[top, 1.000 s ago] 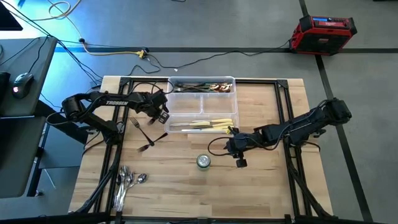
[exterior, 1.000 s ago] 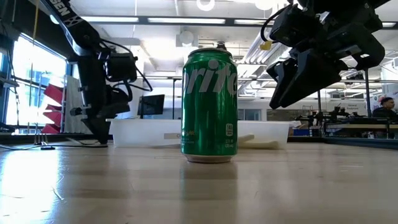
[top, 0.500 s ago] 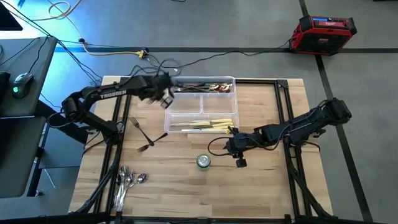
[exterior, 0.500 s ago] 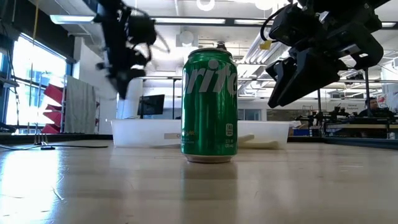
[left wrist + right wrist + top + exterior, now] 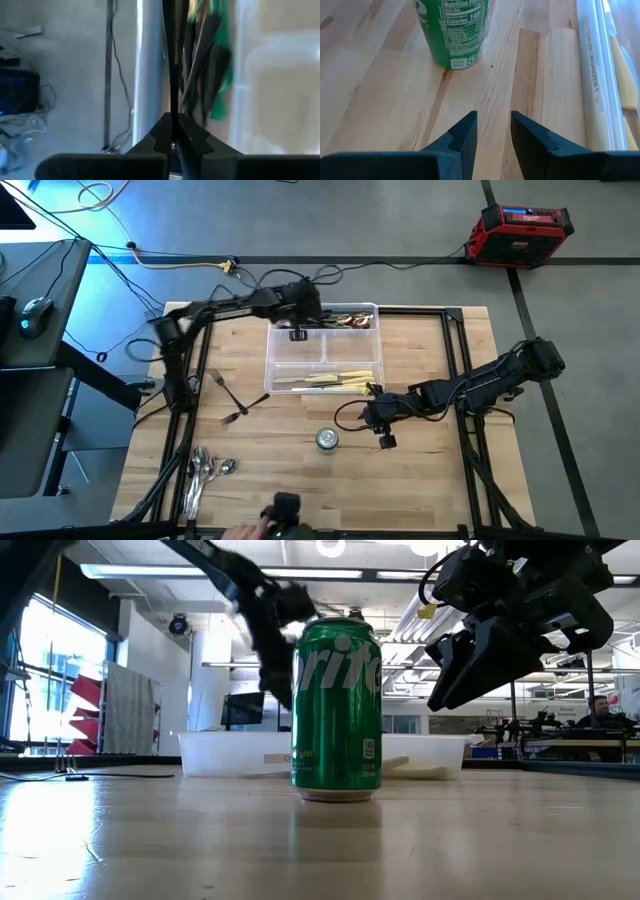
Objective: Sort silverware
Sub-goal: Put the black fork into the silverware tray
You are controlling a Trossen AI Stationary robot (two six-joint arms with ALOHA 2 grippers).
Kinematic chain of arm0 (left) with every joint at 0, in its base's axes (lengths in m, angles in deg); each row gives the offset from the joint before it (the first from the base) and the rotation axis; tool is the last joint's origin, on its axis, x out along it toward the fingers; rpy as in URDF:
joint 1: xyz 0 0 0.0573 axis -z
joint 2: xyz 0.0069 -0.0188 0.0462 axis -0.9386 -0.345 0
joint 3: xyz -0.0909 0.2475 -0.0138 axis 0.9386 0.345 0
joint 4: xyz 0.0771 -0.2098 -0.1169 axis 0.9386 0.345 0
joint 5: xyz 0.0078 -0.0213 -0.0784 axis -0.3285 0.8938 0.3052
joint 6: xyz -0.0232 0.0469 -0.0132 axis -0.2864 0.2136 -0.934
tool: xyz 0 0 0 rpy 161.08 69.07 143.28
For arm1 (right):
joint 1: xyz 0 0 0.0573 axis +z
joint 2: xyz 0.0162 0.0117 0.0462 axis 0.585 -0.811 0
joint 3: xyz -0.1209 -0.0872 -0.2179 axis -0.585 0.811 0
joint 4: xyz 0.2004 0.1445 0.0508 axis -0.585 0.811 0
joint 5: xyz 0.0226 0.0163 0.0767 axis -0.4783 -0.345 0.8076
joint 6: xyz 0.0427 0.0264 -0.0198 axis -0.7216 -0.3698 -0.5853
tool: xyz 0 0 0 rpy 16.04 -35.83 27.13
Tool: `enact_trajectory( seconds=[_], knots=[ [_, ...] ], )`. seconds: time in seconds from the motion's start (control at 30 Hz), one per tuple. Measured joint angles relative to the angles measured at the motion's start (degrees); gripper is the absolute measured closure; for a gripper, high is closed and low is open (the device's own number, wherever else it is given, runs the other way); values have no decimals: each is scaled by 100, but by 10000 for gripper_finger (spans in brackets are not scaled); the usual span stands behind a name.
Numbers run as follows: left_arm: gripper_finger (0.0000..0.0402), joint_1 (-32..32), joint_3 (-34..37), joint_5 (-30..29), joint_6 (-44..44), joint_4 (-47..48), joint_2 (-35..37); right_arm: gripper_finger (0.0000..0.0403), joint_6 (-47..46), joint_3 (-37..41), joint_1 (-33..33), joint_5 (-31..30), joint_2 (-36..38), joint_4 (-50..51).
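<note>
Partly sorted: the left gripper (image 5: 297,332), clenched on a dark fork (image 5: 172,60), hovers over the tray (image 5: 272,368) at upper centre, while forks (image 5: 228,394) and spoons (image 5: 203,472) wait lower left.

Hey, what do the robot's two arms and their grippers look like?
Both arms are dark, jointed and trailed by loose black cables. The left gripper ends in two black fingers with notched tips. The right gripper has two flat, black, wedge-shaped fingers on a wide dark base.
</note>
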Motion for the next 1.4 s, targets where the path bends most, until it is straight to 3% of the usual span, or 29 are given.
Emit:
enact_trajectory(
  seconds=[0.33, 0.5, 0.73, 0.83, 0.93, 1.0, 1.07, 1.23, 1.4],
  knots=[
    [402, -362, -113, 150, 762, -33, -837, 300, -193, 0, 0, 26, 0, 51],
    [394, -428, -115, -227, 632, -41, -845, 300, 15, 0, 0, 24, -2, 52],
    [356, -423, -115, -237, 628, 19, -841, 300, 109, 0, -4, 24, 0, 50],
    [341, -345, -115, -790, 481, 182, -800, 300, 109, 0, -4, 24, -1, 52],
    [332, -120, -115, -2171, -194, 439, -615, 300, 109, 0, -4, 24, -1, 52],
    [331, 76, -118, -2578, -708, 1008, -369, 300, 104, 0, -4, 24, 0, 58],
    [331, 290, -118, -2464, -1379, 1667, -67, 300, 60, 0, -4, 24, 0, 94],
    [337, 860, -43, -1524, -3541, 3208, 852, 300, 45, 0, -4, 28, -2, 221],
    [342, 1621, 838, -821, -5059, 3539, 1865, 300, -116, 0, -4, 45, -2, 238]
  ],
)
